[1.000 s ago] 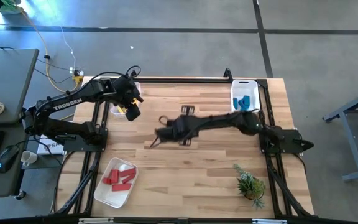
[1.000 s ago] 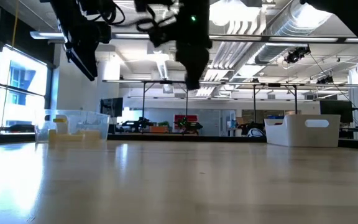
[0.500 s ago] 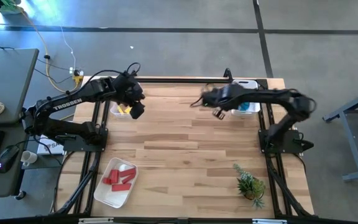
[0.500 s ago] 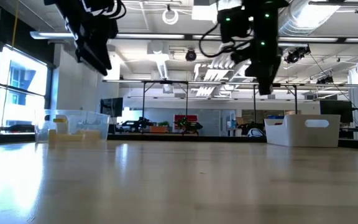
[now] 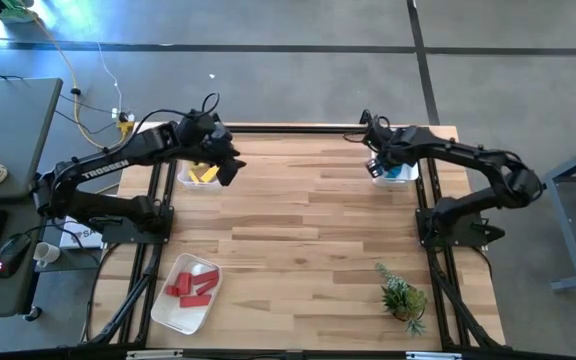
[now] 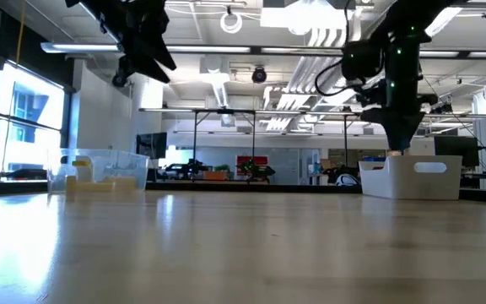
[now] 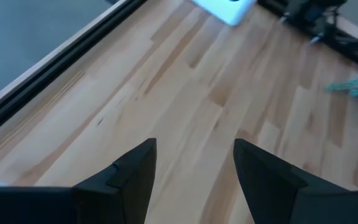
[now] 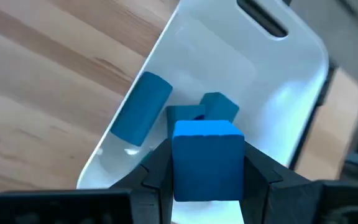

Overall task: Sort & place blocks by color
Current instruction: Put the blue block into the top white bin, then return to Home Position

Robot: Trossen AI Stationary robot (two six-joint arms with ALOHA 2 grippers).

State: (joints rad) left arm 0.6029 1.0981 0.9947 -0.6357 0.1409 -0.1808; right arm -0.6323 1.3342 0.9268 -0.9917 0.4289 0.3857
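My right gripper [image 8: 207, 165] squeezes a blue block [image 8: 207, 158] over the white bin [image 8: 272, 106], where blues go. My left gripper [image 7: 194, 168] waits open and empty by the yellow bin [image 5: 200, 176].

Three bins sit on the table [image 5: 308, 230] — one at the far left corner [image 5: 200, 177] with blocks [image 5: 205, 174] in it, one at the far right corner [image 5: 396, 160], one tray near the front left [image 5: 176, 305] holding more blocks [image 5: 192, 285]. A plant [image 5: 401, 296] stands at the front right. The left gripper [image 5: 230, 166] hangs just beside the far left bin; the right gripper [image 8: 207, 186] hovers over the far right bin, a block [image 8: 207, 160] clamped between its fingers above the blocks lying inside [image 8: 140, 116].
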